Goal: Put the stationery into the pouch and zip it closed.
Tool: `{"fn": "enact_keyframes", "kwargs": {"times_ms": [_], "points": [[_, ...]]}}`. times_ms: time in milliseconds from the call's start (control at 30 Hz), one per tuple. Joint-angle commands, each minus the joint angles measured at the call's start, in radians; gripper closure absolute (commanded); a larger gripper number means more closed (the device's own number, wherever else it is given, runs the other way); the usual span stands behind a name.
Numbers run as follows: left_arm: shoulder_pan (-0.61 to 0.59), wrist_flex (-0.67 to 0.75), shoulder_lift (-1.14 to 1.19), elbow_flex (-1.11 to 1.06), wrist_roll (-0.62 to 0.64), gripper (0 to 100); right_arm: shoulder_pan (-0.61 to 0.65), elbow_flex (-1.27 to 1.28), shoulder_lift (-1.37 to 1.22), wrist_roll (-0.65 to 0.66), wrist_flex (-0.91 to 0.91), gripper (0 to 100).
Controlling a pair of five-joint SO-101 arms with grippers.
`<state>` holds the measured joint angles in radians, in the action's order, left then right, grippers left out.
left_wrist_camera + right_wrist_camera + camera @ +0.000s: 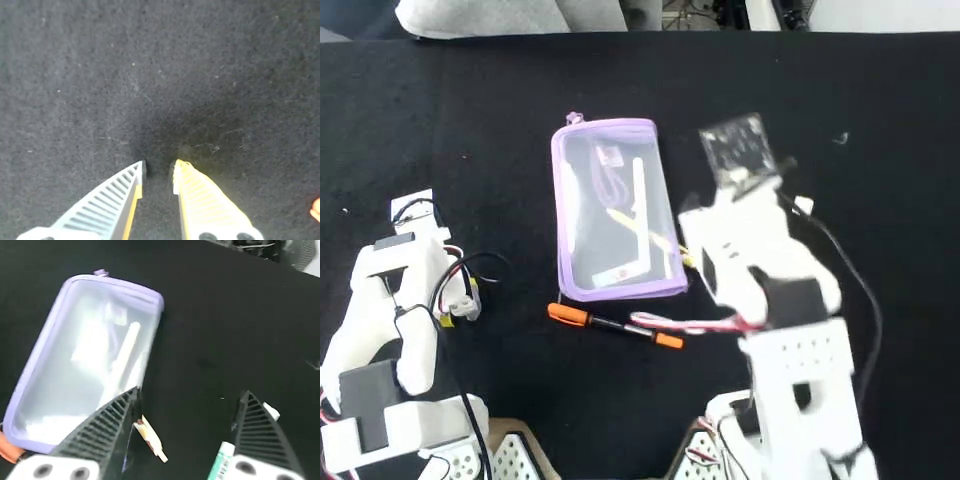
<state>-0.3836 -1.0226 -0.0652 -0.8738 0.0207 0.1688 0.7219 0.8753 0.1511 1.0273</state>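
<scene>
A clear pouch (612, 212) with a purple rim lies flat at the table's middle, with several stationery pieces inside; it also fills one side of the right wrist view (90, 370). An orange-capped marker (614, 324) lies on the cloth just in front of it. My right gripper (740, 150) (190, 392) hovers open beside the pouch's right edge with nothing between its fingers. Beneath it lie a cream stick (150, 438), a green-and-white piece (222, 463) and a small white piece (270, 410). My left gripper (410, 212) (159, 165) rests over bare cloth at the left, its tips a narrow gap apart.
The black cloth (880, 120) covers the whole table, with open room at the far side and far right. An orange tip (316, 210) shows at the edge of the left wrist view. Both arm bases stand at the near edge.
</scene>
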Motion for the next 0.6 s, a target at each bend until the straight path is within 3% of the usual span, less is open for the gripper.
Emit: {"fn": "enact_keyframes", "kwargs": {"times_ms": [0, 567], "points": [[0.004, -0.005, 0.029, -0.134, 0.0, 88, 0.026, -0.136, -0.14, -0.008, -0.005, 69.7], [0.047, -0.003, 0.029, -0.131, -0.006, 88, 0.026, -0.622, -0.984, -0.172, -0.008, 69.5]]}}
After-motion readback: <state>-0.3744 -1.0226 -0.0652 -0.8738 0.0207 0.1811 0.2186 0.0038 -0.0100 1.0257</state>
